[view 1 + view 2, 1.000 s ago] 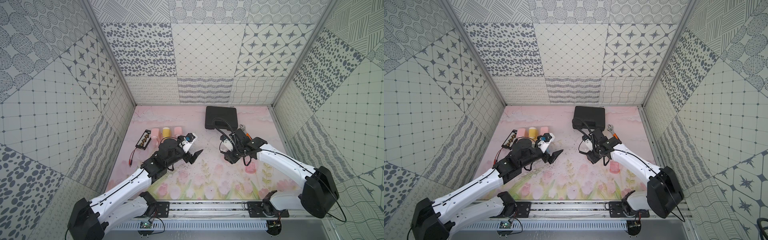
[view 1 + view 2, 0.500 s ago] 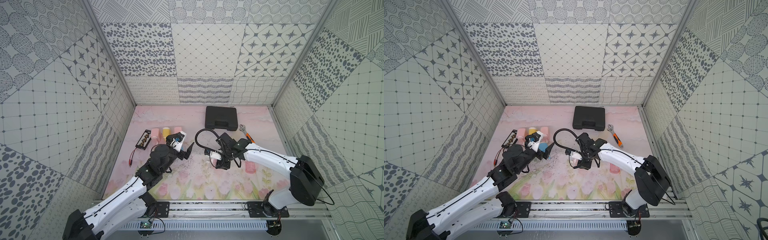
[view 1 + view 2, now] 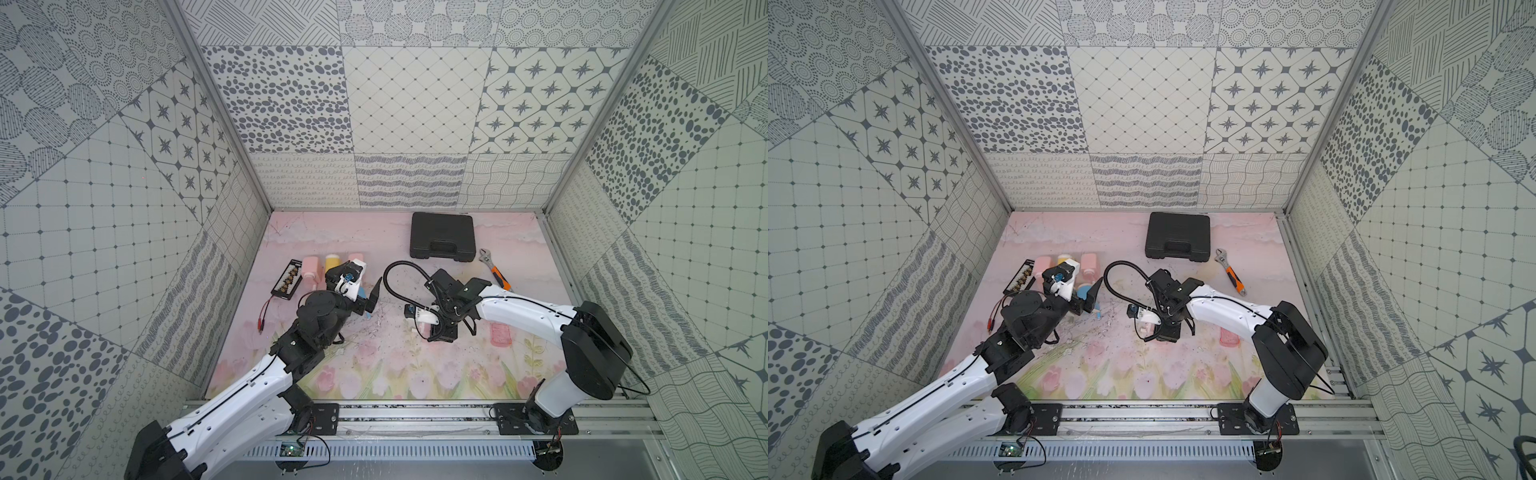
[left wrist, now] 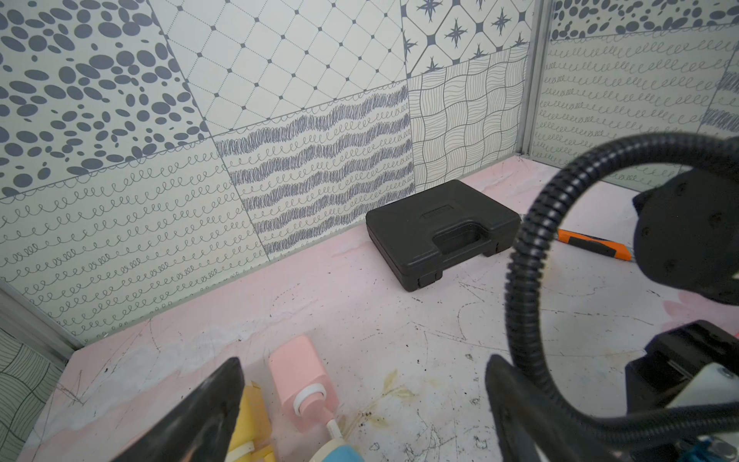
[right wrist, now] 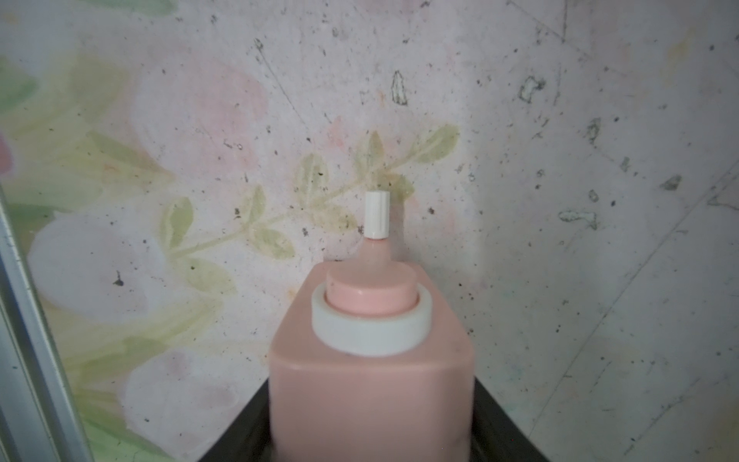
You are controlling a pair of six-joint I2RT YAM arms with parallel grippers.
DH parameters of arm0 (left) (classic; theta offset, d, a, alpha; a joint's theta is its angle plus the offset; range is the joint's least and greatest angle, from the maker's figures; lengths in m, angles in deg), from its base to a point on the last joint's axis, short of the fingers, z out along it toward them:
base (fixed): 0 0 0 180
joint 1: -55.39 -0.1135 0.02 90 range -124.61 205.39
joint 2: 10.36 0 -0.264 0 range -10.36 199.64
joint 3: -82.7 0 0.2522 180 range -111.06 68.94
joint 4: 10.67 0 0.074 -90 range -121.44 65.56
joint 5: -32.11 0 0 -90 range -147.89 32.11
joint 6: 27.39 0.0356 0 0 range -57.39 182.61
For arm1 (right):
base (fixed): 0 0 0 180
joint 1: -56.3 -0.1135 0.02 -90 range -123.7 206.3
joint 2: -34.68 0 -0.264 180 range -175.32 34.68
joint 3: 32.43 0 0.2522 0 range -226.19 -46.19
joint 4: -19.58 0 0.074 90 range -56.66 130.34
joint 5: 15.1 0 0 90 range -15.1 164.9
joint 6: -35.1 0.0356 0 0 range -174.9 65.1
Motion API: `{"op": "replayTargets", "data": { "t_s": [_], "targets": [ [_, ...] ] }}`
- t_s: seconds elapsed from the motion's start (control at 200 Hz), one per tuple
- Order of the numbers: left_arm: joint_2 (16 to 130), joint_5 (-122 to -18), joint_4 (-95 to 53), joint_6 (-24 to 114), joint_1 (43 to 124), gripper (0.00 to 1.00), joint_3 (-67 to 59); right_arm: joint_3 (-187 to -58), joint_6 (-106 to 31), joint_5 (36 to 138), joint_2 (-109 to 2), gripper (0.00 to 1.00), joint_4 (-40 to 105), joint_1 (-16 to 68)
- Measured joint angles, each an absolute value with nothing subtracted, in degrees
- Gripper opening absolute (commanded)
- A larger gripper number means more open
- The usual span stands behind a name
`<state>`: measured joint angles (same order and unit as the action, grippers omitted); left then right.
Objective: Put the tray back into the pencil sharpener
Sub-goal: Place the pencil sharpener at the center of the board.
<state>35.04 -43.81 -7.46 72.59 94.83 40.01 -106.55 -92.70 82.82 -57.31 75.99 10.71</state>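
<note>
A pink pencil sharpener (image 5: 372, 384) with a white ring and a white crank tip sits between the black fingers of my right gripper (image 5: 372, 424), which is opening around its body. It lies on its side with its crank to the left in both top views (image 3: 422, 329) (image 3: 1148, 330). The tray (image 3: 500, 334) (image 3: 1229, 336), a small translucent pink box, lies flat on the mat just right of that gripper. My left gripper (image 3: 368, 301) (image 4: 356, 420) is open and holds nothing. It hovers at the left over a blue sharpener (image 4: 340, 454).
Pink (image 3: 309, 268) and yellow (image 3: 332, 262) sharpeners lie in a row at the left. Next to them is a black board (image 3: 291, 278) with red leads. At the back stands a black case (image 3: 441, 236), with an orange-handled wrench (image 3: 494, 274) to its right.
My right arm has carried the sharpener from beside the black case forward to the middle of the mat. The left gripper has drawn back left toward the row of sharpeners.
</note>
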Motion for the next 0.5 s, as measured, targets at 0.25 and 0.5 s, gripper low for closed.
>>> {"op": "replayTargets", "data": {
  "t_s": [0.25,0.5],
  "targets": [
    [34.94,-43.24,-7.44,73.86,94.66,0.94,39.90,-106.55,-92.37,83.61,-55.43,0.79,74.42,10.34],
    [33.54,-44.22,-9.02,76.72,94.66,0.95,37.30,-103.93,-78.93,84.02,-39.16,0.76,66.26,10.34]
  ]
}}
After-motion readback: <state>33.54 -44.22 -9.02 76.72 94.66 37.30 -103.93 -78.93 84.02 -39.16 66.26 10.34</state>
